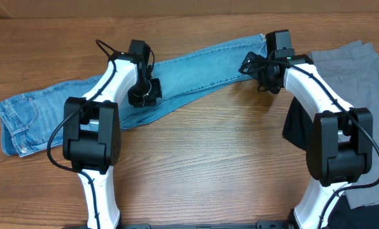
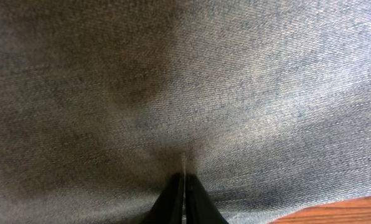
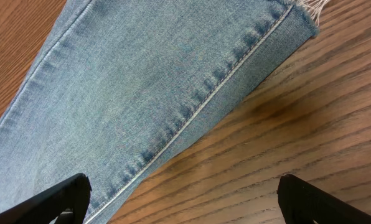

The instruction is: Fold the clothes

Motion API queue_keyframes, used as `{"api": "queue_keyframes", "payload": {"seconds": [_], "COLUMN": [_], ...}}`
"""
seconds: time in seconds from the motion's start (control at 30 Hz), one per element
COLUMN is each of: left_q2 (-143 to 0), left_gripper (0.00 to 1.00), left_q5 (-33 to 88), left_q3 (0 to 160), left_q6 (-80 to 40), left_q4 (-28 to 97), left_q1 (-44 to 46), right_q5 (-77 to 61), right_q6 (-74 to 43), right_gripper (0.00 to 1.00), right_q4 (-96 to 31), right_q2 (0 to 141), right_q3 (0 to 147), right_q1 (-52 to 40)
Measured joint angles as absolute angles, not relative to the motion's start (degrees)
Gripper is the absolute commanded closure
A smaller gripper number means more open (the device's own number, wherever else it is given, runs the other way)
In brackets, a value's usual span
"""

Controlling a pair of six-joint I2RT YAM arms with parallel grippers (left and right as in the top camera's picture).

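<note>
Jeans (image 1: 196, 70) lie stretched flat across the bench (image 1: 208, 165), waist at left, frayed hem at right (overhead); left gripper (image 2: 184, 190) clenched on a pinch of denim (left wrist); right gripper (image 3: 185, 202) released, fingers wide, above the leg's seamed edge near the hem (right wrist).

Light blue jeans (image 1: 196, 67) stretched flat across table, frayed hem right

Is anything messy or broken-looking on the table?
Only small things. The jeans lie slanted across the table, not straight, and their leg hem has loose frayed threads sticking out. Nothing is spilled.
</note>
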State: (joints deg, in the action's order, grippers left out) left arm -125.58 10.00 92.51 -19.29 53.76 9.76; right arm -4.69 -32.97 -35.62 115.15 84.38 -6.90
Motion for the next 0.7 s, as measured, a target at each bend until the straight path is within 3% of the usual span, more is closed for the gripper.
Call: {"api": "queue_keyframes", "payload": {"seconds": [0.2,0.27,0.43,0.6,0.7], "left_q2": [-124.3,-124.2,-123.6,-121.5,-118.7], "left_gripper": [0.96,0.96,0.96,0.96,0.82], "left_q5": [9.9,10.1,10.0,9.3,9.0], "left_q3": [90.3,90.3,89.5,87.9,87.7], "left_q6": [-19.3,-19.3,-18.8,-17.6,-17.4], "left_q4": [52.5,54.2,59.7,64.4,64.6], "left_q1": [9.8,9.8,10.3,10.5,10.5], "right_q5": [-4.7,-4.7,-4.6,-4.6,-4.6], "right_q6": [-33.0,-33.0,-31.0,-29.5,-29.1], "right_gripper": [0.01,0.1,0.22,0.43,0.54], "right_q4": [-36.1,-36.1,-35.9,-36.9,-37.6], "right_q2": [115.2,115.2,115.2,115.2,115.2], "right_q3": [84.4,84.4,84.4,84.6,84.7], "right_q1": [-6.9,-6.9,-6.9,-6.9,-6.9]}}
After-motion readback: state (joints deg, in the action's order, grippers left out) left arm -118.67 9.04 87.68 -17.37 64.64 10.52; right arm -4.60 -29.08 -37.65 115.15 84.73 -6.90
